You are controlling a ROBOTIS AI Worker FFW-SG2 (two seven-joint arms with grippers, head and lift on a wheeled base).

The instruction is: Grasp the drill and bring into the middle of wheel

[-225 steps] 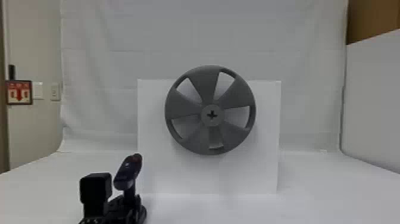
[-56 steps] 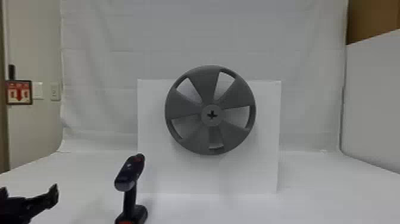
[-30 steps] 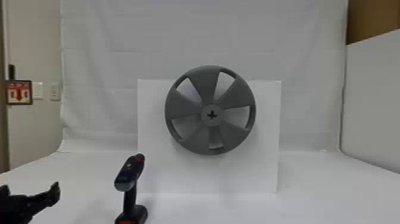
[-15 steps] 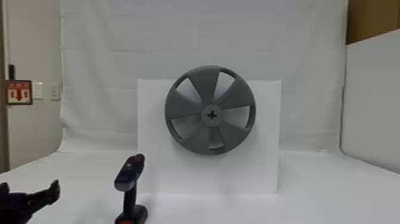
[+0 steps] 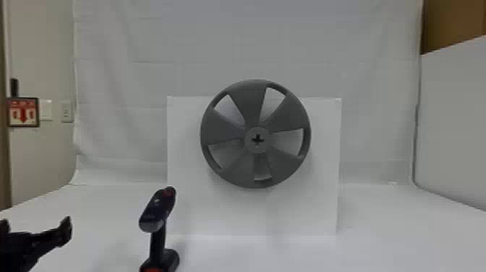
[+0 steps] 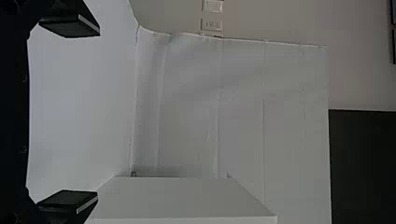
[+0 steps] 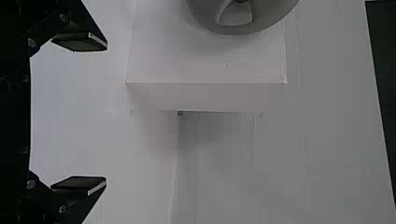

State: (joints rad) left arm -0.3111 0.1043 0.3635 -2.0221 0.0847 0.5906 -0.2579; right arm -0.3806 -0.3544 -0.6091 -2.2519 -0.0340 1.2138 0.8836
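We are looking at a white backdrop spanning the upper frame behind a white block. In front of the block, the gray wheel is facing us at center. At the lower left, the left gripper is gaping wide, gripping nothing; in the right wrist view, the right gripper is also spreading wide, empty. We are seeing the drill standing upright on the table, lower left of center, apart from the left gripper.

Soft, diffuse light; faint shadow below wheel on white panel; left wrist view dimmer.
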